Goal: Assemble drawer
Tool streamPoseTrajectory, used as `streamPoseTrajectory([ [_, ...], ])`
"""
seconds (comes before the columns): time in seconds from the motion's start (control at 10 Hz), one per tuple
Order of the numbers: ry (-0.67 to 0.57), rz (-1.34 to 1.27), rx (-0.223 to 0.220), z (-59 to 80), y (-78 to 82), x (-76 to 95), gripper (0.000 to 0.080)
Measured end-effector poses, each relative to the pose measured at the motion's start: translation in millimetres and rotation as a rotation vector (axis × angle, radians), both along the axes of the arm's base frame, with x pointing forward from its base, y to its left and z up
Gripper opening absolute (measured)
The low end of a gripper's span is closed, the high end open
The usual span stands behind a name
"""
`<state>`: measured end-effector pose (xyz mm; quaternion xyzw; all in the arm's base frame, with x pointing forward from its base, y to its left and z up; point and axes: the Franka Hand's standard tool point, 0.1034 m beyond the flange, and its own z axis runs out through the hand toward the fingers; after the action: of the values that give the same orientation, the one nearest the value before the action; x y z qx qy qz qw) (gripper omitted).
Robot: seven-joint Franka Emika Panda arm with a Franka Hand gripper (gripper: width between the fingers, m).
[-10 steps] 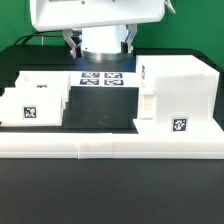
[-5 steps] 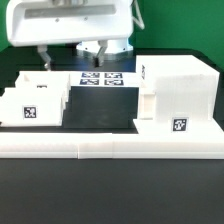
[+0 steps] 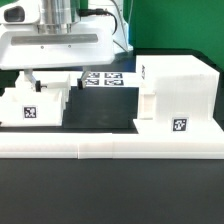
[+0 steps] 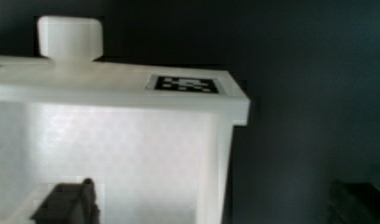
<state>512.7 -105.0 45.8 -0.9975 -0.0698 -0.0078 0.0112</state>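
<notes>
The large white drawer casing [image 3: 180, 88] stands at the exterior view's right, with a tag on its front. The white trays [image 3: 30, 104] sit at the exterior view's left, the front one showing a tag. My gripper [image 3: 52, 84] hangs low over these trays, open and empty. In the wrist view a tray [image 4: 116, 140] with its knob [image 4: 71, 38] and tag [image 4: 189, 85] fills the left of the picture. One finger [image 4: 66, 200] shows in front of the tray body, and the other finger [image 4: 357, 200] is dim over the dark table beside the tray. The gripper [image 4: 213, 205] straddles the tray's side edge.
The marker board [image 3: 108, 78] lies on the black table between the trays and the casing. The long low white border wall [image 3: 110, 146] runs along the front, under the casing and trays. The arm's wide white body [image 3: 60, 45] hides the back left.
The arm has moved toward the exterior view's left and come down, from above the marker board to over the left trays. The parts have not moved.
</notes>
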Motion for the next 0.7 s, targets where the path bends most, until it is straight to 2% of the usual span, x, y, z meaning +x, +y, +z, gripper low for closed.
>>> streamPoseTrajectory([
  [0.3, 0.017, -0.016, 0.015, -1.0, -1.7, -1.6, 0.0649],
  [0.5, 0.011, -0.014, -0.005, -21.7, 0.3, -6.3, 0.0649],
  [0.7, 0.013, -0.011, -0.014, -33.8, 5.0, -8.1, 0.0649],
])
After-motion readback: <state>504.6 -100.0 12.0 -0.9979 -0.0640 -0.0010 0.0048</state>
